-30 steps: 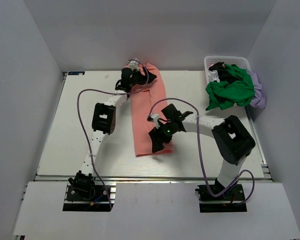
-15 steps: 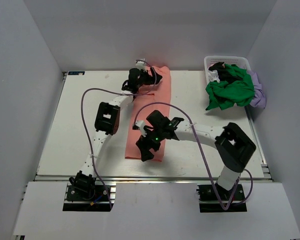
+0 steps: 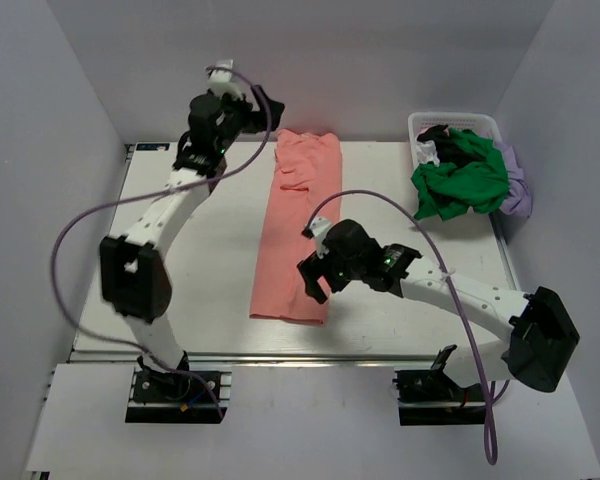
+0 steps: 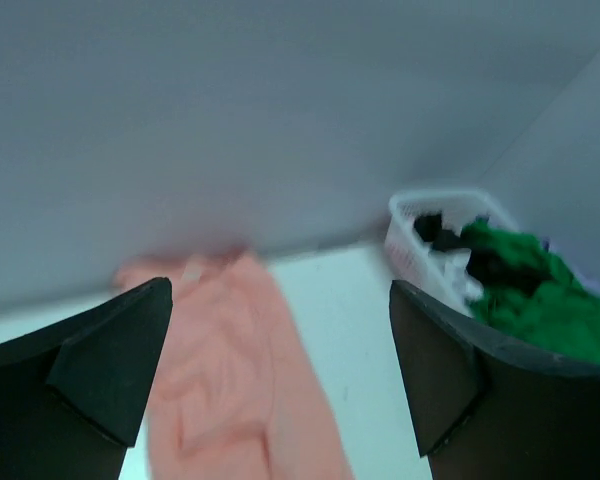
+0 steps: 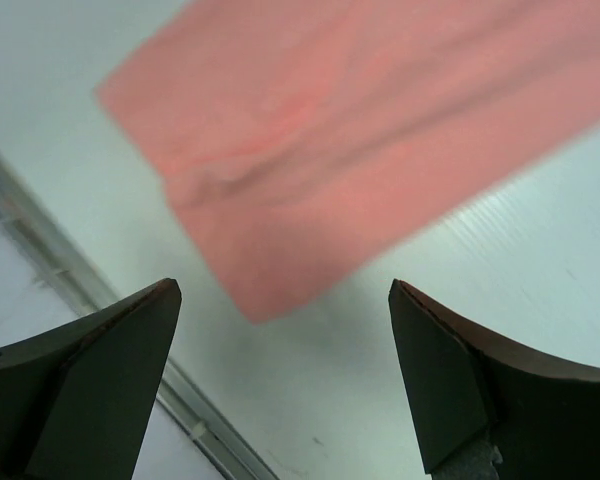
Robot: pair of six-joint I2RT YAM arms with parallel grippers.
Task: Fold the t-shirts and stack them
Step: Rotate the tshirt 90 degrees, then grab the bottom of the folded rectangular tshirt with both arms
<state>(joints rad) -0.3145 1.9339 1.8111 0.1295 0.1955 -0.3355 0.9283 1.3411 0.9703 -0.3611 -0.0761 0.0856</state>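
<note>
Left gripper: jaws fully apart, with nothing between them. In the top view it hangs high at the upper left of the frame, left of the far end of the pink shirt and clear of it.

Right gripper: jaws fully apart, holding nothing. In the top view it sits at lower centre, over the right edge of the pink shirt close to its lower end. It does not touch the cloth.

The pink shirt lies flat on the table as a long narrow strip running from upper centre to lower centre.

The green shirt spills over the white basket at upper right. A lilac shirt hangs at its right side, and a dark shirt lies inside.
</note>
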